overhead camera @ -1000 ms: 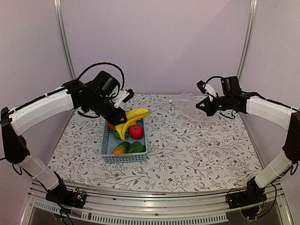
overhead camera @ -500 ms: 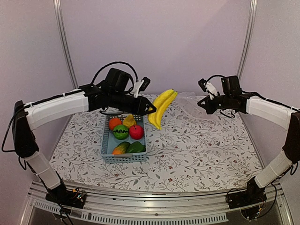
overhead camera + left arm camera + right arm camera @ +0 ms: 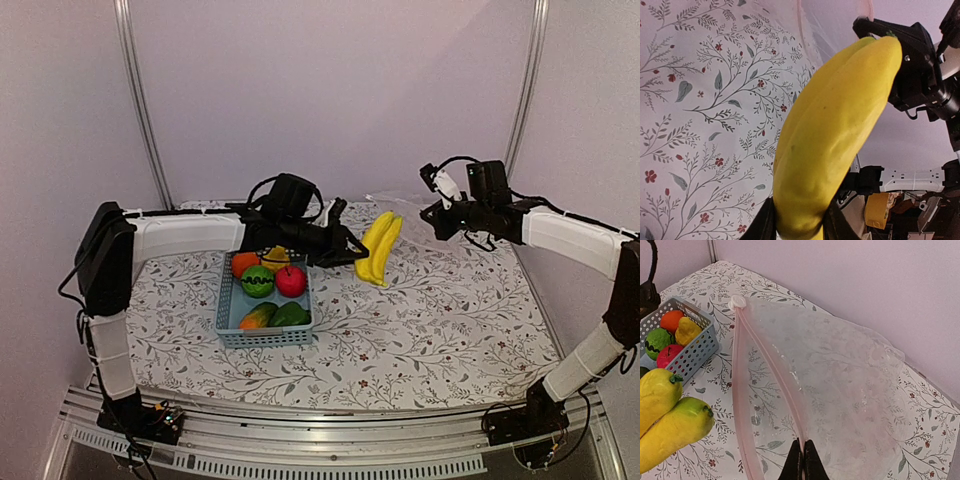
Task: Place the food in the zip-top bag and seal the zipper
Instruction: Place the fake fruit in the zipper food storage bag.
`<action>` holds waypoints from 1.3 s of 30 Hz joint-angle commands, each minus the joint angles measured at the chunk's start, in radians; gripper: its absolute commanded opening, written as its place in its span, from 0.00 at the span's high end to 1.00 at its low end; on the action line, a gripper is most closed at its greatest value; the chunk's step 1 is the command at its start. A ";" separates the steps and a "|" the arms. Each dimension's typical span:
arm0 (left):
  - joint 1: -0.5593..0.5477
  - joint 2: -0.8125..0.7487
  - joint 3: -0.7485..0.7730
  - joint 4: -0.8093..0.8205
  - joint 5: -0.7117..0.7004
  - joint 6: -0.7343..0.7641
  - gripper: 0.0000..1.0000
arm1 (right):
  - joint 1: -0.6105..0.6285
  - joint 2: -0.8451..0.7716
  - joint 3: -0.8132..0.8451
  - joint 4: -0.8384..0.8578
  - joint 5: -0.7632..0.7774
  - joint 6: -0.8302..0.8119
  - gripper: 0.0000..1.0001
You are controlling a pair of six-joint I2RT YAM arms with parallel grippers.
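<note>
Over the desk (image 3: 420, 320), the left claw (image 3: 355, 254), clamped on the banana (image 3: 381, 243), had carried it from the basket (image 3: 224, 308) to just beside the zip-top bag (image 3: 840, 380), whose mouth the right claw (image 3: 802, 460) pinched, ready for loading.

Top view looks down from high, well back from the banana (image 3: 379, 247); both wrist views sit near it, opposite sides. All share it.

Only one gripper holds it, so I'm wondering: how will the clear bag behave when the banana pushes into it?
Likely floppy: the zip-top bag drapes crinkled from the right gripper, pinched at one zipper strip, so it may buckle rather than resist. It looks thin and light, so the banana could push it aside in the air.
</note>
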 commanded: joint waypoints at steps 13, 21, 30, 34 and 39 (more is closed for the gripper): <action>-0.007 0.159 0.067 0.289 0.220 -0.392 1.00 | 0.044 -0.050 -0.039 0.043 0.075 -0.059 1.00; 0.011 0.199 0.040 0.450 0.255 -0.590 1.00 | 0.054 -0.103 -0.064 0.045 0.022 -0.099 1.00; 0.042 0.236 0.048 0.613 0.205 -0.759 1.00 | 0.064 -0.102 -0.063 -0.014 -0.150 -0.124 1.00; 0.056 0.252 0.016 0.687 0.145 -0.845 1.00 | 0.066 -0.101 -0.056 -0.020 -0.168 -0.116 1.00; 0.063 0.274 -0.020 0.796 0.096 -0.956 0.86 | 0.064 -0.097 -0.049 -0.021 -0.142 -0.096 1.00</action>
